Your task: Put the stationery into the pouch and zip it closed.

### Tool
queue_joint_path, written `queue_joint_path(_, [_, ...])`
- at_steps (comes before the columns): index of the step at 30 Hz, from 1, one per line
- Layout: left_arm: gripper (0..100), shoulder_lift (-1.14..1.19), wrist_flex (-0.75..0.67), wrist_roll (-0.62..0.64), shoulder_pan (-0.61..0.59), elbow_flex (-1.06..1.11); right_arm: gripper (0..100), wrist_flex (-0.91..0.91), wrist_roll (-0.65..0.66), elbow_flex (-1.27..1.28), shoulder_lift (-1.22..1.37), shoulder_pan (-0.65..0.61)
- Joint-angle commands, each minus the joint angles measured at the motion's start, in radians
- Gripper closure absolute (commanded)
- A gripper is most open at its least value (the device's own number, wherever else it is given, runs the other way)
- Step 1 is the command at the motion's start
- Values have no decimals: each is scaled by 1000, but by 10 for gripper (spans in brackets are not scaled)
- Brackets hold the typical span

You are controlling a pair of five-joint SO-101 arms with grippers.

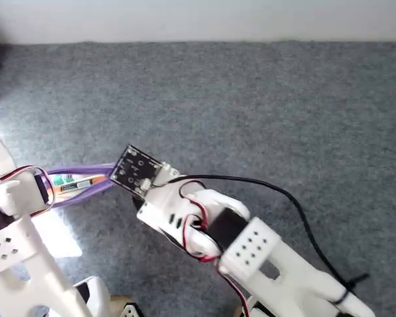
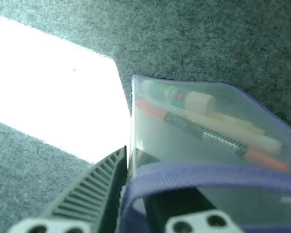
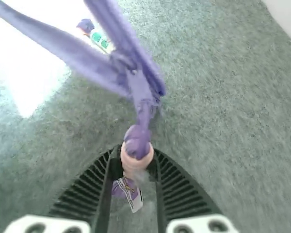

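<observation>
A clear mesh pouch (image 2: 203, 145) with purple trim hangs above the grey carpet, and through its side I see pens (image 2: 218, 128) and a green-labelled glue stick (image 2: 177, 96). My left gripper (image 2: 130, 187) is shut on the pouch's purple edge at its end. In the high view the pouch (image 1: 79, 181) stretches between the two arms. My right gripper (image 3: 136, 162) is shut on the zipper pull (image 3: 136, 148), a pink bead on a purple cord, at the other end. The purple zipper edges (image 3: 121, 53) run away from it, spread apart further along.
Grey carpet (image 1: 264, 105) covers the table, with a white wall strip along the far edge. A bright white patch (image 2: 53, 102) lies beside the pouch near the left arm. A black cable (image 1: 297, 211) trails along the right arm.
</observation>
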Motion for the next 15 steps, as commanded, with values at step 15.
queue_joint_path(15, [774,275,-144,8,549,-361,991,325,6,-60,-329,-62])
